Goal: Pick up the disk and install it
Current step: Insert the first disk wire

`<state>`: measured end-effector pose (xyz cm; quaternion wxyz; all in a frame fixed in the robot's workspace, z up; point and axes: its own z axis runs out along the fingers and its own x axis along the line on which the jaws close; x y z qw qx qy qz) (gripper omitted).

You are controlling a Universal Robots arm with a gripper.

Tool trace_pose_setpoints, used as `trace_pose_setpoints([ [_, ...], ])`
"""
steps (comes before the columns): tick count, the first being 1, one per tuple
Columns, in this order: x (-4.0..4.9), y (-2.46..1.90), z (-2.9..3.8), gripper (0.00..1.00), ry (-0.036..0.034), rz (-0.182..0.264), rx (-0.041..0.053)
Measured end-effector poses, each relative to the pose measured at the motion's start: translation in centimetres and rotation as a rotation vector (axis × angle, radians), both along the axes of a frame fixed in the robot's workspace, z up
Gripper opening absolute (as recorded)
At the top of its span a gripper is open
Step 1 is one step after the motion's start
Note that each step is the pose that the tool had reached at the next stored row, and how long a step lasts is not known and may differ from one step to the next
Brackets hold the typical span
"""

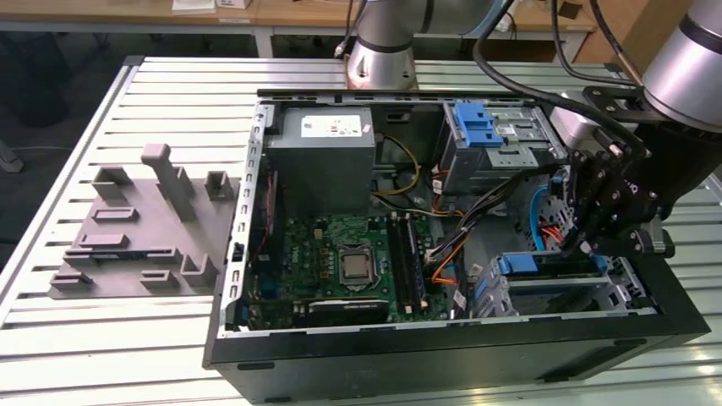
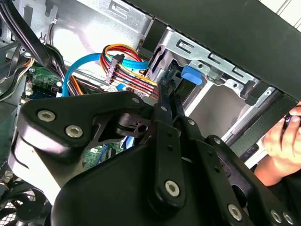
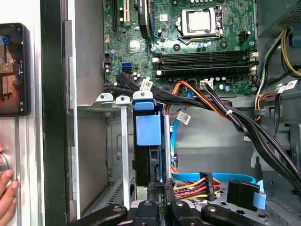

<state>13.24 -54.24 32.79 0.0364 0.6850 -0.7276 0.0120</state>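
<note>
The disk stands edge-on in the drive cage at the front corner of the open computer case, its blue carrier frame facing outward. In the exterior view its blue carrier shows in the cage at the case's lower right. My gripper hangs inside the case right at the disk's near edge. Its fingers are pressed together with nothing between them. In the second wrist view the shut fingertips point at the cage, close to the blue carrier tab and a bundle of coloured cables.
A motherboard fills the case floor, with a grey power supply box and an upper cage with a blue latch behind. Cables cross beside the cage. A grey fixture lies on the table. A hand and a phone sit outside the case wall.
</note>
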Motion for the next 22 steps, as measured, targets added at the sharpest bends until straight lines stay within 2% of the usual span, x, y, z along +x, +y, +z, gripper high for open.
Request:
trace_pose_setpoints([
  [4,-0.01,0.0,0.07,0.18,0.0002,0.0,0.0015],
  [5,-0.01,0.0,0.21,0.24,0.0,0.0,0.0009],
  [11,0.0,0.0,1.19,0.24,0.0,0.0,0.0001],
  [13,0.0,0.0,1.19,0.22,0.0,0.0,0.0003],
  [14,0.0,0.0,1.19,0.16,0.0,0.0,0.0003],
  [15,0.0,0.0,1.2,0.16,0.0,0.0,0.0003],
  [16,0.0,0.0,1.21,0.11,0.0,0.0,0.0001],
  [22,0.0,0.0,1.23,0.11,0.0,0.0,0.0001],
])
